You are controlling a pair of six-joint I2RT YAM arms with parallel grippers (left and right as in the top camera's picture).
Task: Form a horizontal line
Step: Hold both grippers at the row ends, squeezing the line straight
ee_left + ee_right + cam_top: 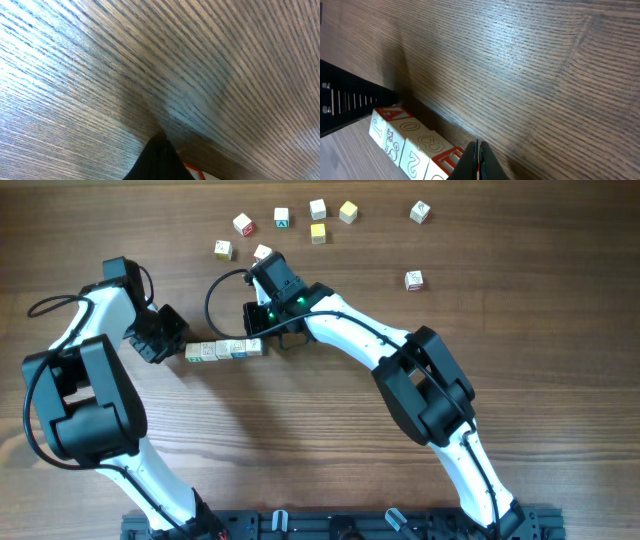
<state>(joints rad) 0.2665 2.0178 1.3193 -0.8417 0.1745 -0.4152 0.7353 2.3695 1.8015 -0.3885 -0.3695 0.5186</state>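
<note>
The horizontal line (224,350) is a short row of white cubes with coloured marks, touching edge to edge, left of the table's middle. My left gripper (180,347) is at the row's left end. In the left wrist view it (161,150) shows as one dark wedge, shut, with a red-marked cube corner (196,173) beside it. My right gripper (259,337) is at the row's right end. In the right wrist view it (478,152) is shut and empty, its tips pressed against the end cube of the row (415,140).
Several loose cubes lie at the far side: white ones (243,223), (282,217), (318,208), (223,248), (262,252), (420,212), (413,279) and yellow ones (348,211), (318,232). The left arm's base (350,100) shows at the table's near edge.
</note>
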